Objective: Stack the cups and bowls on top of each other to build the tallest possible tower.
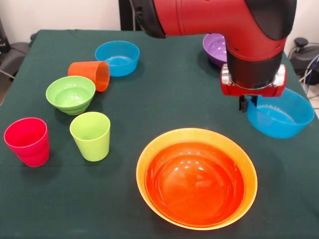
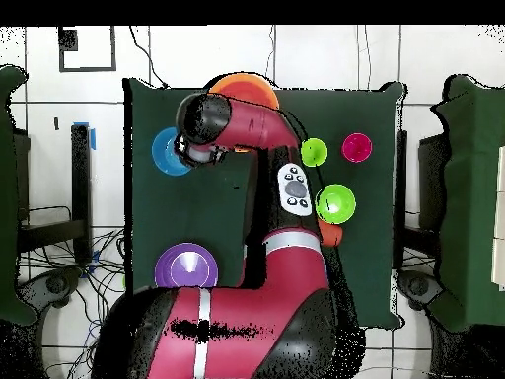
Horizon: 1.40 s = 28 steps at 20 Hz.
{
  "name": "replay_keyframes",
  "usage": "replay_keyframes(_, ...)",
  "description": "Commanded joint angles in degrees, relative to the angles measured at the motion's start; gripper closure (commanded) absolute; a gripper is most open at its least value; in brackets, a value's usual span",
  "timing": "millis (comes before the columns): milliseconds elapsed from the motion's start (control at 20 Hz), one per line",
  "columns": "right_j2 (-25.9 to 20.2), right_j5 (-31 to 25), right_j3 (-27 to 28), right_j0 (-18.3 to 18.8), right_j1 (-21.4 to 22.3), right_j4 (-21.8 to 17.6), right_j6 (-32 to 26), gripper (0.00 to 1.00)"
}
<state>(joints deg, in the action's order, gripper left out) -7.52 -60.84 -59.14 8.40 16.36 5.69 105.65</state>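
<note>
No writing shows on any bowl or cup; gripper [image 1: 247, 103] over a blue bowl [image 1: 280, 119], state unclear

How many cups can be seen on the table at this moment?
3. The orange cup lies on its side beside the small green bowl; the lime green cup and the pinkish red cup stand upright in front of that bowl.

A dark green table [image 1: 164, 99] lay under me, on a white tiled floor [image 2: 316, 59] with loose cables [image 2: 59, 266] beside it.
</note>
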Motion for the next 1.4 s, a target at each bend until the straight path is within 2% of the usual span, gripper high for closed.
replay_keyframes(50,-1.8,-9.3,18.0,2.3,-7.6,-3.4,-0.4,1.00)
replay_keyframes(350,-1.8,-11.5,24.5,3.8,-11.1,-4.7,-3.2,1.00)
replay_keyframes(650,-1.8,-11.4,28.2,6.0,-14.2,-5.4,-6.1,1.00)
replay_keyframes(950,-2.2,-11.7,30.2,7.6,-16.7,-5.4,-8.4,1.00)
replay_keyframes(1100,-1.9,-10.8,29.2,8.3,-16.6,-5.4,-8.9,1.00)
replay_keyframes(1300,-1.8,-13.4,31.1,8.6,-18.0,-5.8,-9.8,1.00)
replay_keyframes(1400,-2.0,-12.6,29.9,8.7,-18.0,-5.6,-10.1,1.00)
